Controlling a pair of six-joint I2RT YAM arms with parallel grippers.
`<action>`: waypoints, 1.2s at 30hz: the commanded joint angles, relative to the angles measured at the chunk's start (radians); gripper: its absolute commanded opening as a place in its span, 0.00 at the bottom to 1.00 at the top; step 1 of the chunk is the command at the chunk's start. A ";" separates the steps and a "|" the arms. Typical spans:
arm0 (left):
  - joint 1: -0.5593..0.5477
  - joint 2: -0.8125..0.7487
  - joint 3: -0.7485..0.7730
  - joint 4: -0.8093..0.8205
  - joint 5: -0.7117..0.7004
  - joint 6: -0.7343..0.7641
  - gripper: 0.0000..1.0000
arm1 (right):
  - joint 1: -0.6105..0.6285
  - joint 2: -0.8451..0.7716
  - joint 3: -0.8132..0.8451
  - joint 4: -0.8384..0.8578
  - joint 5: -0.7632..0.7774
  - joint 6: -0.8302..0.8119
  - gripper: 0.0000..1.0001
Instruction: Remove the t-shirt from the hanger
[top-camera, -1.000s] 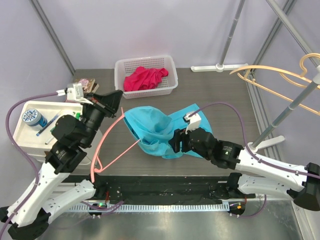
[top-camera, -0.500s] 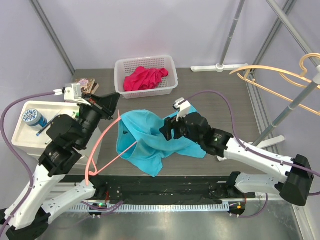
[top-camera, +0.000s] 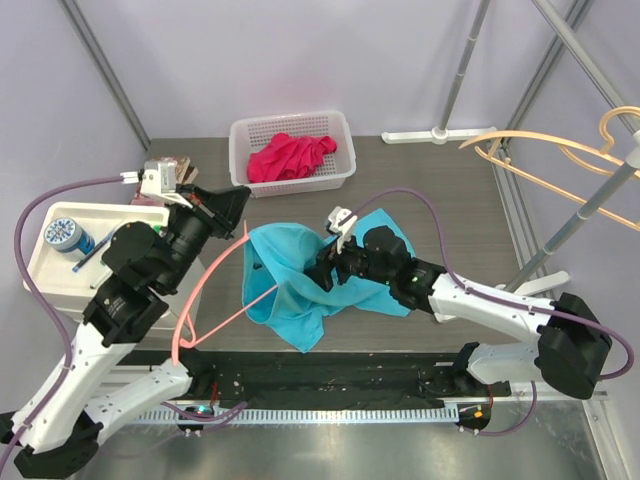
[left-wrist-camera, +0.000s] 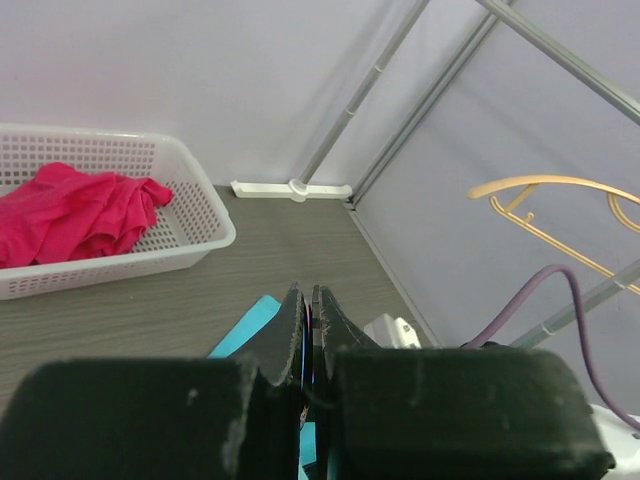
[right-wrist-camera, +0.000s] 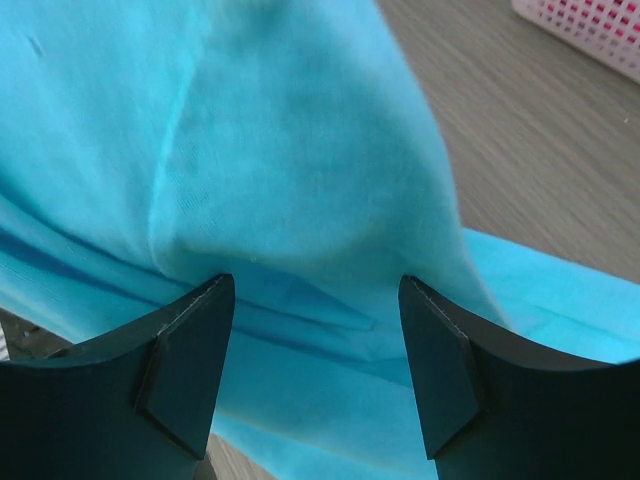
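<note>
The left gripper (top-camera: 238, 198), jaws shut, seemingly pinches the pink plastic hanger (top-camera: 205, 290); the right gripper (right-wrist-camera: 315, 288), jaws wide, faces the turquoise fabric t-shirt (top-camera: 285, 265) hanging from it.

I count one turquoise t-shirt (top-camera: 290, 285), one pink hanger (top-camera: 205, 300), one white basket (top-camera: 292, 122) with one red garment (top-camera: 290, 157), and one white tray (top-camera: 40, 265) with one tape roll (top-camera: 65, 236). The peach hangers (top-camera: 540, 145) overlap, so I can't count them.

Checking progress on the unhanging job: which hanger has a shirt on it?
The pink hanger held by the left gripper; the turquoise t-shirt is draped on it. The tan hangers on the rack at right are bare.
</note>
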 joint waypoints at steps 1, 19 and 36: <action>0.005 -0.037 0.036 0.054 0.022 -0.023 0.00 | 0.000 -0.010 -0.082 0.174 -0.044 -0.046 0.72; 0.005 -0.060 -0.013 0.121 0.033 -0.052 0.00 | 0.001 0.009 -0.200 0.553 0.330 0.210 0.01; 0.005 -0.107 -0.077 0.057 -0.159 -0.044 0.00 | -0.206 -0.040 -0.123 -0.131 1.031 0.530 0.01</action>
